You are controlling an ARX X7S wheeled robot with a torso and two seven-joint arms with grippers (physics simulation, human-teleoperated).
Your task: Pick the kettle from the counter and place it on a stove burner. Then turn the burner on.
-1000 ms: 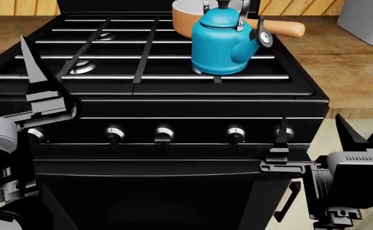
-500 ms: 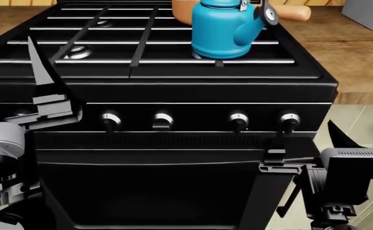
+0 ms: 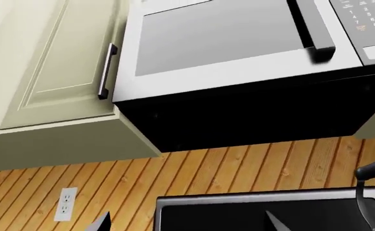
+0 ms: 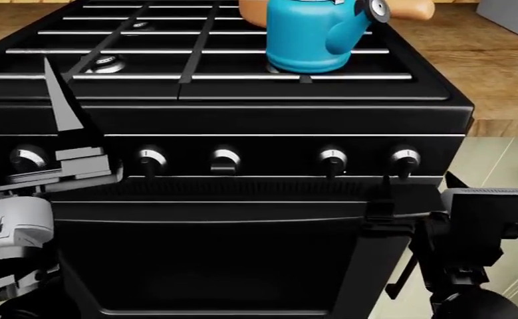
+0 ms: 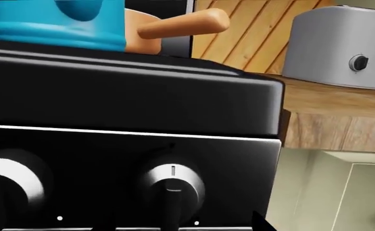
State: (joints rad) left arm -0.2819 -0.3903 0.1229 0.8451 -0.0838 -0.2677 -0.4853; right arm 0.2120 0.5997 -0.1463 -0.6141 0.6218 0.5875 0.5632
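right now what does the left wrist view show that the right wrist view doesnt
Only the left wrist view shows the microwave mounted overhead, the cream wall cabinet beside it, and a wall outlet on the wood-plank wall.

Only the right wrist view shows the stove knobs close up, the toaster on the counter, the saucepan handle, and the kettle standing on the stove.

Both share the wood-plank backsplash and part of the black range.
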